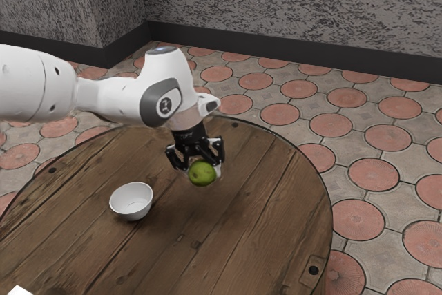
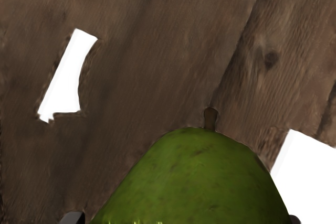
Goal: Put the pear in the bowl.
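Gripper (image 1: 203, 168): the jaws are closed against opposite flanks of the pear (image 1: 202, 175), which is seated between the fingertips. Whether its underside clears the table cannot be determined. Handling estimate: light to moderate weight, firm body, smooth skin liable to slip or bruise under excess force. Recommended grip: across the broad belly, one pad per side; avoid the tapered neck, where pads may slide off, and the thin stem (image 2: 210, 118), which could snap. Pear surface: green with brown mottling, rounded, narrowing toward the stem. Bowl (image 1: 136, 216): at about eight o'clock from the pear in the exterior view, apart from it, upright; white, smooth, round-rimmed, flared wall, probably rigid. Next move: carry the pear toward eight o'clock, keep it above the rim, centre and lower; a low approach could knock the bowl. Table (image 1: 235, 243): round top of brown planks, visible grain, dark seams and a thin dark edge. Beyond, at three o'clock, floor (image 1: 356, 219) of reddish discs set in grey-beige stone; at twelve o'clock, mottled grey wall (image 1: 283, 8) above a dark, flat baseboard (image 1: 242, 50).
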`<state>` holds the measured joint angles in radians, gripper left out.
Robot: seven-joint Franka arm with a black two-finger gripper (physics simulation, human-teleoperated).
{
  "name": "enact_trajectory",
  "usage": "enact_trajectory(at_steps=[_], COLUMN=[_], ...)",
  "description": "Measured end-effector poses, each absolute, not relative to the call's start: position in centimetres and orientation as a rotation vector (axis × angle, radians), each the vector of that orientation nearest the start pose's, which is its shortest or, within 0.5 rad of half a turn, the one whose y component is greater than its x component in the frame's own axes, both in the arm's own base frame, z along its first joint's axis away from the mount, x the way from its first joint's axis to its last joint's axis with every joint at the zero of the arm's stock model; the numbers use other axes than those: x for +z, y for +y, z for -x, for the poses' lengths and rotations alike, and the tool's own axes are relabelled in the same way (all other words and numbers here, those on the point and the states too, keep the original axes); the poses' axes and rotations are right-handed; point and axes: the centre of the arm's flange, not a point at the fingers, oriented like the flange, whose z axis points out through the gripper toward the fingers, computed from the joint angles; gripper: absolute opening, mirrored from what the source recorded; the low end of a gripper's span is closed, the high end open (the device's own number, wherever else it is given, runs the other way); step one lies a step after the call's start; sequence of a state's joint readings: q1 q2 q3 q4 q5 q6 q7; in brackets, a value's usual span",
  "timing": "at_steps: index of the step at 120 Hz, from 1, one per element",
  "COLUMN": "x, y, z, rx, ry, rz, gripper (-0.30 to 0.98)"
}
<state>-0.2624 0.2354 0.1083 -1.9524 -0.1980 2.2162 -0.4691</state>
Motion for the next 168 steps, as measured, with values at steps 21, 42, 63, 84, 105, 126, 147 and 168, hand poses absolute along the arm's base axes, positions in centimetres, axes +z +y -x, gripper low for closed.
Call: enact_trajectory(at_steps=[21, 42, 63, 84, 105, 126, 147, 168], x=[41.7, 38.3, 33.0, 30.8, 31.5, 32.0, 43.3, 58.3], y=[-0.4, 5.2, 4.2, 5.4, 5.0, 4.9, 2.5, 0.3], z=[-57.7, -54.3, -52.5, -53.1, -53.9, -54.1, -56.1, -57.0], rx=[-0.021, 0.164, 0.347, 0.356, 0.301, 0.272, 0.04, -0.158], ry=[-0.886, -1.006, -0.956, -0.959, -0.949, -0.943, -0.724, -0.234], rz=[3.108, 2.999, 2.936, 2.891, 2.904, 2.92, 3.058, 3.154], gripper=[0.21, 0.2, 0.2, 0.19, 0.44, 0.58, 0.64, 0.67])
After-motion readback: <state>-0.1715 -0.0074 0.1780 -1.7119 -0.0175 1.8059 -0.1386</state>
